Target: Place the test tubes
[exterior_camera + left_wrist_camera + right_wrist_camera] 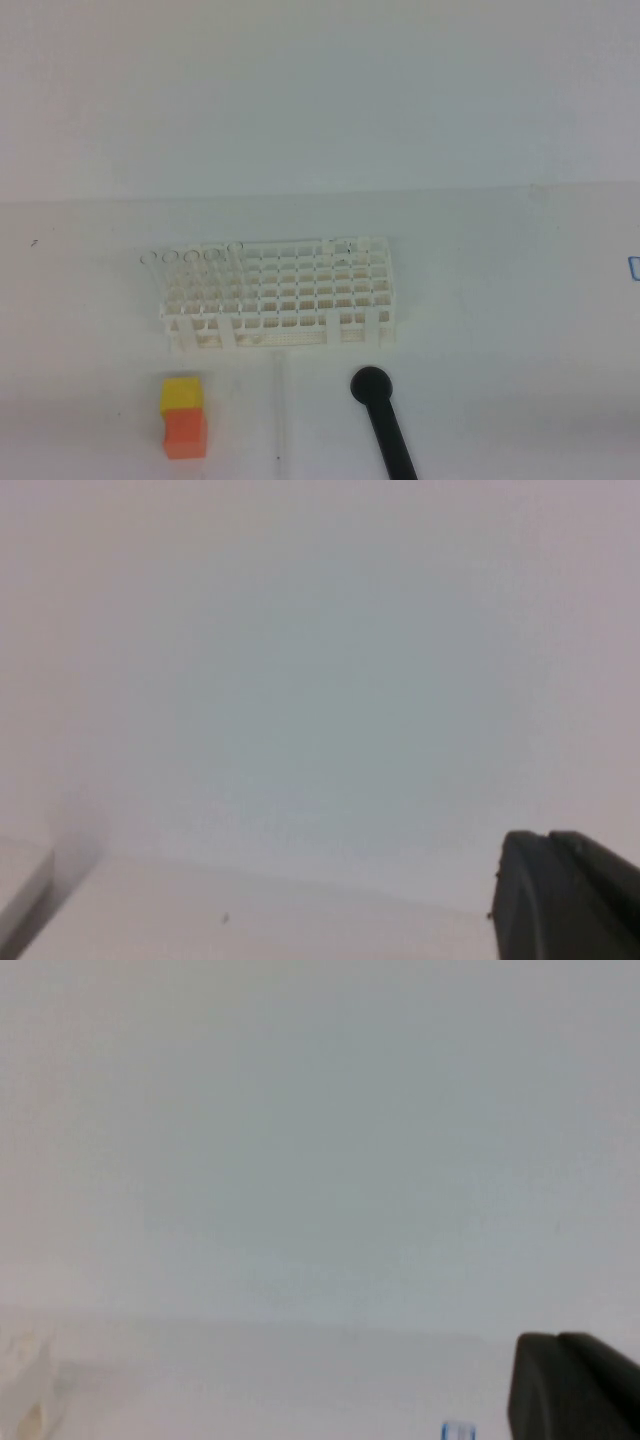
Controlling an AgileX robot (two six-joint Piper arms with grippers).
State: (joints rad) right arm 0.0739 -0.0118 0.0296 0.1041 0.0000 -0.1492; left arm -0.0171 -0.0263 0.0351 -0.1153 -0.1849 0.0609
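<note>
A white test tube rack (285, 297) stands in the middle of the table in the high view. Several clear test tubes (190, 258) stand upright in its back left holes. A faint clear tube (281, 405) seems to lie on the table in front of the rack. Neither arm shows in the high view. In the left wrist view my left gripper (548, 836) is a dark tip held above the table, its jaws together and holding nothing. My right gripper (558, 1338) looks the same in the right wrist view, shut and holding nothing.
A yellow block with an orange block (184, 417) right in front of it sits front left of the rack. A black rod with a round head (385, 420) lies front right, running off the near edge. A small blue mark (634, 268) is at the table's far right.
</note>
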